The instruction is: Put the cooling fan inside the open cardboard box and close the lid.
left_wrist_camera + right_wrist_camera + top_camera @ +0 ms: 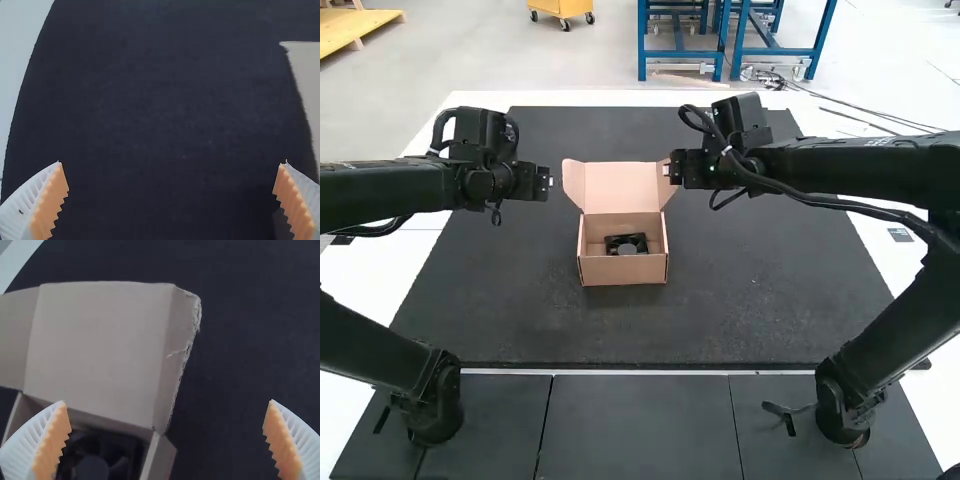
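Observation:
A small cardboard box (623, 262) stands open in the middle of the black mat, its lid (620, 185) raised at the back. The black cooling fan (626, 244) lies inside it. My left gripper (552, 183) hovers just left of the lid, open; its orange pads (49, 200) stand wide apart over bare mat, with a lid edge (306, 70) at the side. My right gripper (670, 168) hovers at the lid's right edge, open. In the right wrist view the lid (105, 345) fills the upper left, and the fan (100, 460) shows underneath.
The black mat (500, 290) covers most of the white table (400, 235). A strip of white table (17, 45) borders the mat beside the left gripper. Both arms stretch in from the sides at the height of the lid.

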Motion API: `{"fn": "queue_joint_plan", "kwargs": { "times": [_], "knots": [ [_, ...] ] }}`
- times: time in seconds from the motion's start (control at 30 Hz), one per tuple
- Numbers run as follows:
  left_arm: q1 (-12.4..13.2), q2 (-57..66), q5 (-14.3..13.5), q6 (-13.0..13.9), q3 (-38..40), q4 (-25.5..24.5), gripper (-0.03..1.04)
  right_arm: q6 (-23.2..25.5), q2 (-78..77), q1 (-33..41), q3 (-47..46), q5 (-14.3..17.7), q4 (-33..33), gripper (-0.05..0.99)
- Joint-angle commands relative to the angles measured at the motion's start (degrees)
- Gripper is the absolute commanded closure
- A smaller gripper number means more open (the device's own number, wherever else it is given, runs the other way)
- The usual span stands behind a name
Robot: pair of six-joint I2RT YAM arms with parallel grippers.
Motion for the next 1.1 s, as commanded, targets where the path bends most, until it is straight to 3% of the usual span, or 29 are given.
{"fn": "queue_joint_plan", "kwargs": {
  "times": [0.0,0.47,1.07],
  "knots": [
    [1.36,0.64,-1.47,-0.49,-0.63,1.20,0.04,-0.55,0.72,-0.72,1.65,-0.91,0.34,0.04],
    [2.33,5.65,-1.47,-0.14,-0.01,6.47,0.04,-1.52,5.11,-4.50,2.26,-2.14,3.33,0.03],
    [1.98,10.31,-1.39,-0.22,4.03,7.18,0.04,-1.78,13.46,-3.27,8.50,-3.90,5.18,0.03]
  ]
}}
